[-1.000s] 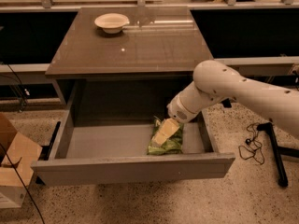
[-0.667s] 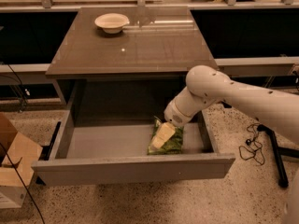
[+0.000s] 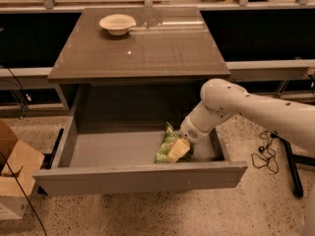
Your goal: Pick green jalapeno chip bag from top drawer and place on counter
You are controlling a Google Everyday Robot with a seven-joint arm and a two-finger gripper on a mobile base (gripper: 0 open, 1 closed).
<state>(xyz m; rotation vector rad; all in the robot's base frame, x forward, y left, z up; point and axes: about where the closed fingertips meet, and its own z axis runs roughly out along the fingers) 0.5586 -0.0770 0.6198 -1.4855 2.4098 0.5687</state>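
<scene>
- One arm (image 3: 256, 109), white, reaches in from the right of the view and bends down into the open drawer (image 3: 138, 175).
- Gripper (image 3: 178, 150) is low inside the drawer, near the front right corner, right on top of the chip bag (image 3: 165, 147). Its tan tip overlaps the bag's right half.
- Grip state: can't tell whether it's clamped on the bag or just resting on it.
- Chip bag: green w/ pale patches, crinkled, lying on the drawer floor close to the front panel, right of centre. Its top corner sticks up toward the back.
- Drawer is pulled well out. Grey inside, plain flat front, and no other items show in it.
- Arm's thick wrist covers only the bag's back right corner; bare drawer floor shows btwn the bag and the drawer's right wall.
- Counter (image 3: 142, 53) sits directly above the drawer's back part. Its thick front edge overhangs just above the arm's elbow.
- White bowl (image 3: 117, 23) stands on the counter at the back left, well apart from the arm.
- Long pale ledge (image 3: 266, 69) w/ dark panels runs behind the counter on both sides.
- Cardboard box (image 3: 15, 171), flaps open, stands on the speckled floor (image 3: 147, 215) by the drawer's left front corner. A thin black cable (image 3: 19, 195) crosses in front of it.
- On the right of the view: a black stand leg (image 3: 291, 167) and a loose cable (image 3: 266, 151) on the floor under the arm.
</scene>
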